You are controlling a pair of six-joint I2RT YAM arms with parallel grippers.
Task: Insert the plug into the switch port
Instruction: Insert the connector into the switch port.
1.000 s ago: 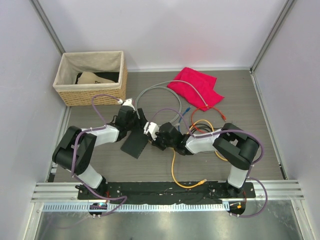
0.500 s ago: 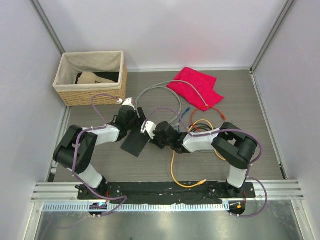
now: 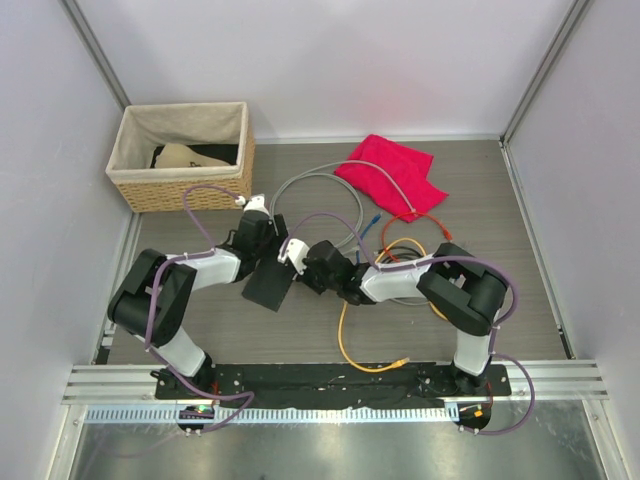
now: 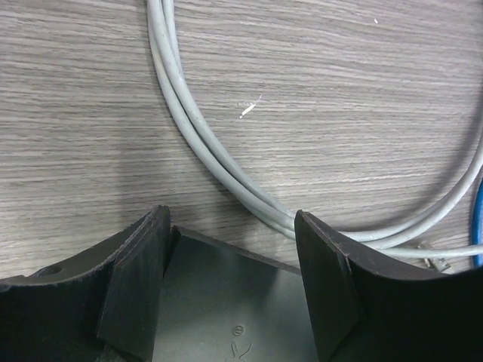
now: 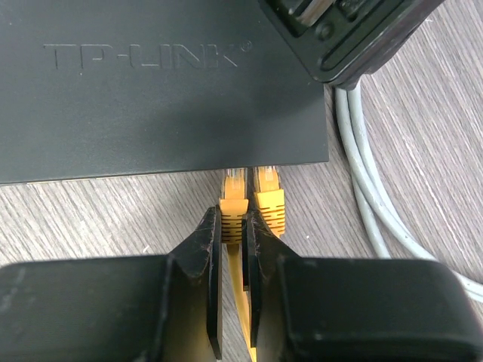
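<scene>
The switch (image 5: 151, 90) is a flat dark grey box marked TP-LINK; from above it lies between the two arms (image 3: 265, 288). My right gripper (image 5: 233, 215) is shut on a yellow plug (image 5: 233, 197), whose clear tip meets the switch's near edge. The ports are hidden under the top face. A second yellow plug (image 5: 269, 197) sits just right of it, its tip at the same edge. My left gripper (image 4: 232, 215) has its fingers (image 4: 143, 279) on either side of the switch's (image 4: 226, 302) far end, closed against it.
Grey cable (image 4: 181, 98) loops on the wood table beyond the left fingers, and a blue cable (image 4: 477, 219) shows at the right edge. A yellow cable (image 3: 342, 340) trails toward the arm bases. A red cloth (image 3: 392, 172) and a wicker basket (image 3: 180, 155) lie at the back.
My right gripper has carried the yellow plug up to the switch edge. The left jaws have narrowed slightly on the switch.
</scene>
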